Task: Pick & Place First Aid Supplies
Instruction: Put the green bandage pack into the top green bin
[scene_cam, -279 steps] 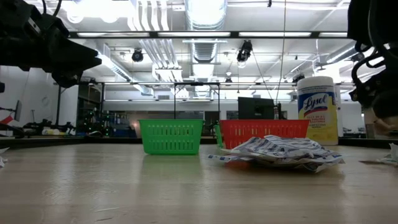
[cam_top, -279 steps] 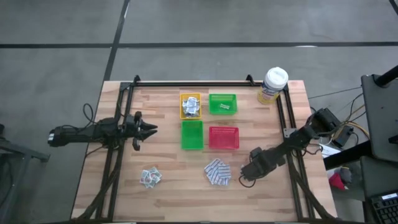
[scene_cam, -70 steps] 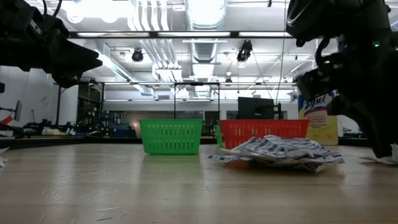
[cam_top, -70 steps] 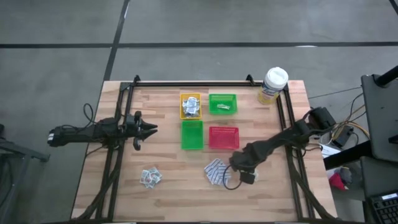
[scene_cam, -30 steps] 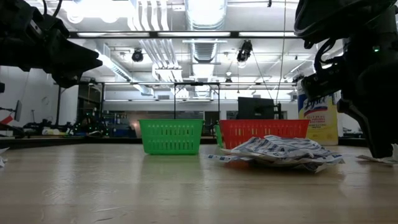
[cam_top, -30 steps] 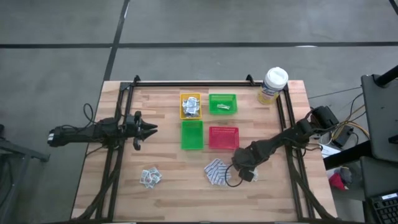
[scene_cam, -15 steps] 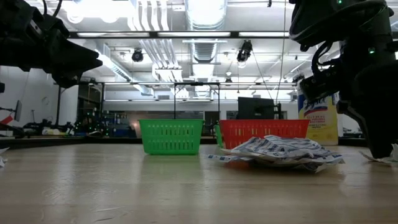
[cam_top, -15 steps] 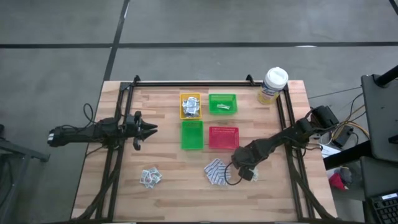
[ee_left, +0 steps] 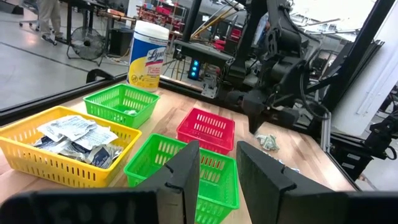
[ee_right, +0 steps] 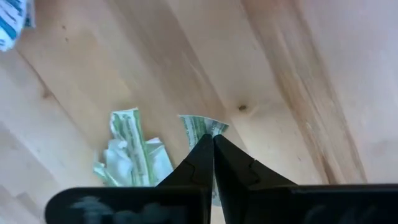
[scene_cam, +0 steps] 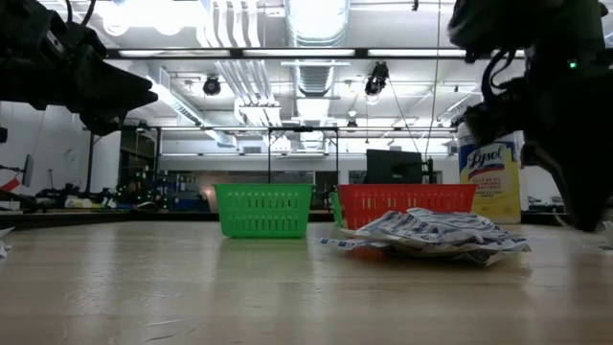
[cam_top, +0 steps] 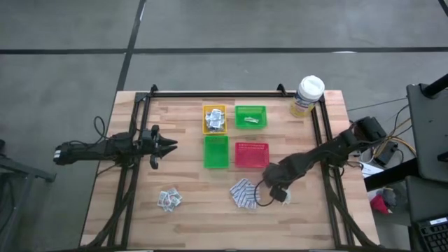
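Note:
My right gripper [cam_top: 279, 192] points down at the table's near right and is shut on a pale green strip [ee_right: 200, 126]. More pale green strips [ee_right: 132, 155] lie crumpled on the wood beside it. A heap of blue-and-white pads [cam_top: 245, 194] lies just left of the gripper, and white-grey sachets [cam_top: 169, 199] lie at the near left. My left gripper [cam_top: 165, 145] waits level at the table's left, open [ee_left: 214, 167], with nothing between its fingers. My right gripper pinches one pale green strip near its end [ee_right: 205, 128] between its two fingertips, which come from above and point down. A short piece of the strip sticks out past the fingertips. Whether the strip is clear of the table, I cannot tell.
Four small trays stand mid-table: a yellow one [cam_top: 214, 119] holding sachets, a green one [cam_top: 250, 116] holding strips, a second green one [cam_top: 216, 151] and a red one [cam_top: 251, 155]. A yellow canister with a white lid [cam_top: 306, 96] stands at the far right corner.
In the low view my right gripper's fingertips have come up a little from the table top beside the pile of green strips. My left arm has kept still.

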Action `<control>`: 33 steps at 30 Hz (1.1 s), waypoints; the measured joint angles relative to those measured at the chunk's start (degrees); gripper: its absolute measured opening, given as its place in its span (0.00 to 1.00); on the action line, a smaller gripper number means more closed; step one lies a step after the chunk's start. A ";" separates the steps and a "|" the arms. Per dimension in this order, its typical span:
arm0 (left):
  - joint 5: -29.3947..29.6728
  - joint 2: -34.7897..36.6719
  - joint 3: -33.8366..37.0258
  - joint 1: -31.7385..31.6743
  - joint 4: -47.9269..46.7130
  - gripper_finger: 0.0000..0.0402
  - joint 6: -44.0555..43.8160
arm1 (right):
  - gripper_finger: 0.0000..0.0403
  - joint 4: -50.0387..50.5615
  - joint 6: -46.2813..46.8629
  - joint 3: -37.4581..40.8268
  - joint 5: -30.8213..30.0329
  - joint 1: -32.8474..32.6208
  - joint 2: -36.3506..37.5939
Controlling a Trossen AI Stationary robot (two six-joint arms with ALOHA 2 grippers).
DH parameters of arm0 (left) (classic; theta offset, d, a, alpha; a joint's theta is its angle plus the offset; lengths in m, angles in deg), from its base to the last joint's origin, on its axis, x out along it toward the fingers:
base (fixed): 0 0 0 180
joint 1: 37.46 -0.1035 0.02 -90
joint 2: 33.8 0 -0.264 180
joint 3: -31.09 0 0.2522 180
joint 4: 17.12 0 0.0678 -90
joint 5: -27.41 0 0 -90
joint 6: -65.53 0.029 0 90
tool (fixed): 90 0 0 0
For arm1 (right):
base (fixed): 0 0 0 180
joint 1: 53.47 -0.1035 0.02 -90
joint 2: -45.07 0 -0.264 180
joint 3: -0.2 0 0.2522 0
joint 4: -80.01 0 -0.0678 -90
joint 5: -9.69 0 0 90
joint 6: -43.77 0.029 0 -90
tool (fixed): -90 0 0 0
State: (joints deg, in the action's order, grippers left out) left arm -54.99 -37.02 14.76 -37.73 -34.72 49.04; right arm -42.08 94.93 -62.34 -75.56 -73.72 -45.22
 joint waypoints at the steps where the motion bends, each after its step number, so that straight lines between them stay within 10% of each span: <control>1: 0.00 0.00 0.00 0.00 0.00 0.27 0.00 | 0.02 0.23 0.22 0.00 0.00 0.02 0.66; 14: 0.00 -0.02 0.04 0.00 0.28 0.27 0.00 | 0.02 -8.68 0.67 -0.13 -14.71 5.14 14.41; 23: 0.00 -0.02 0.04 0.00 0.31 0.27 -0.35 | 0.02 -15.49 -21.95 -0.24 -21.70 20.67 18.85; 33: 0.23 -0.04 0.04 0.02 0.35 0.27 0.41 | 0.02 -19.35 -52.22 -5.17 -14.76 42.54 12.01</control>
State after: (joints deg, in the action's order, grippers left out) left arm -54.76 -37.06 14.81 -37.71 -34.37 49.45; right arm -61.43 42.70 -67.51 -90.32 -31.18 -33.20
